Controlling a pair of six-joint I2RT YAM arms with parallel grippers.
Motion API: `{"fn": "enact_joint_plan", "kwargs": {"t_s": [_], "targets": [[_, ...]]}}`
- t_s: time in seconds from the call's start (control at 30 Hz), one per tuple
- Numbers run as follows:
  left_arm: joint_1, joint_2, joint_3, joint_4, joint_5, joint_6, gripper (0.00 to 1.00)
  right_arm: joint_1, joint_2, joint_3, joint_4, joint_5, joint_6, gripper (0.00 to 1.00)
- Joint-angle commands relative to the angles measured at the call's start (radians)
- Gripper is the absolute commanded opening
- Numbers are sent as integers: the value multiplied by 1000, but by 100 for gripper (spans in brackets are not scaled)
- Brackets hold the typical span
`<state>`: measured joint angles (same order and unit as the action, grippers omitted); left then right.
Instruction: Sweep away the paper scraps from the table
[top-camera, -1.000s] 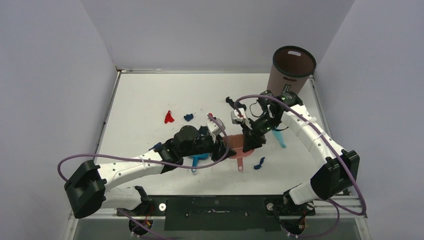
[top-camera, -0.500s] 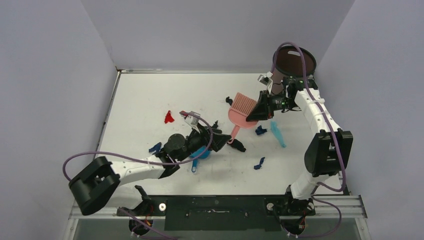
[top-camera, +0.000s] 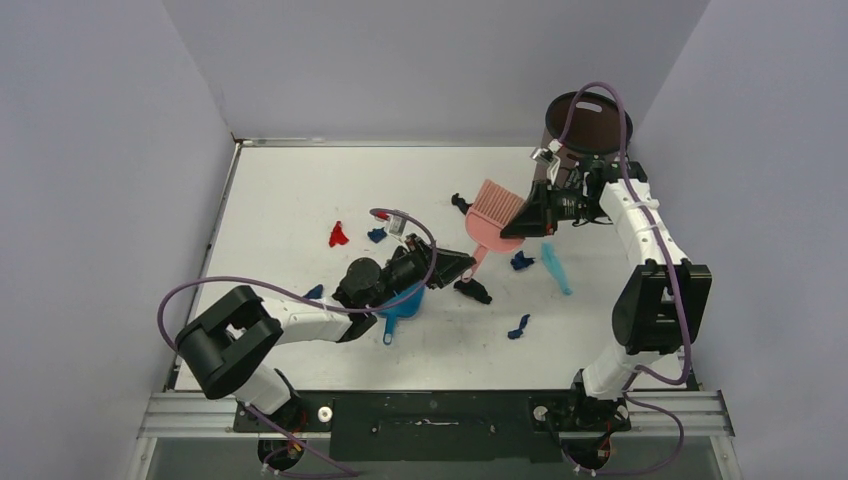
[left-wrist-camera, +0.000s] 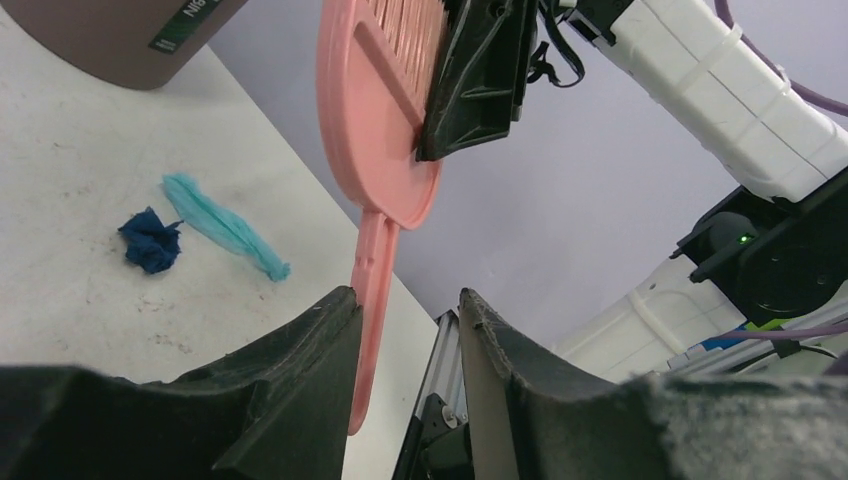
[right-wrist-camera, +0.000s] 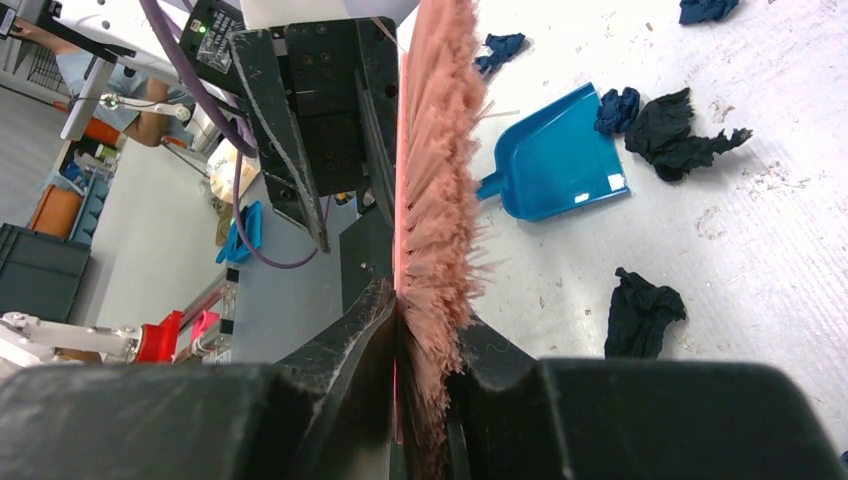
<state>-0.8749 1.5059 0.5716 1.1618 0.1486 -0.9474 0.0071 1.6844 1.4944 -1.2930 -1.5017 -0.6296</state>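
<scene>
The white counter is flat, faintly scuffed and edged in thin metal. Crumpled paper scraps lie scattered over its middle. A red scrap sits just beside a dark blue one at left, and a black scrap lies farther back. Another black wad is nearer. A light-blue strip lies beside a dark blue wad at right, with a dark blue twist nearest the front.
</scene>
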Motion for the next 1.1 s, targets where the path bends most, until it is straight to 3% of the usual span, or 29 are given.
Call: {"fn": "enact_joint_plan", "kwargs": {"t_s": [0.0, 0.13, 0.3, 0.47, 0.63, 0.73, 0.83, 1.07], "targets": [[-3, 42, 45, 70, 75, -42, 38, -4, -49, 10, -22, -112, -42, 5], [-21, 44, 53, 23, 51, -22, 51, -42, -72, 18, -32, -114, -34, 5], [-31, 29, 40, 16, 17, -2, 50, -43, -114, -2, -31, -114, -32, 5], [-53, 37, 41, 16, 17, 9, 35, -44, -141, -33, -30, -114, -34, 5], [-68, 82, 51, 64, 23, -42, 10, -44, -162, -73, -37, -112, -57, 8], [-68, 74, 41, 60, 24, -66, 1, -45, -159, -75, -46, -91, -87, 30], [-64, -8, 27, -40, 55, -40, 0, -44, -145, -31, -104, -1, -164, 54], [-68, -241, 88, -683, 108, 218, 0, -32, -220, 52, -107, 239, -327, 90]]}}
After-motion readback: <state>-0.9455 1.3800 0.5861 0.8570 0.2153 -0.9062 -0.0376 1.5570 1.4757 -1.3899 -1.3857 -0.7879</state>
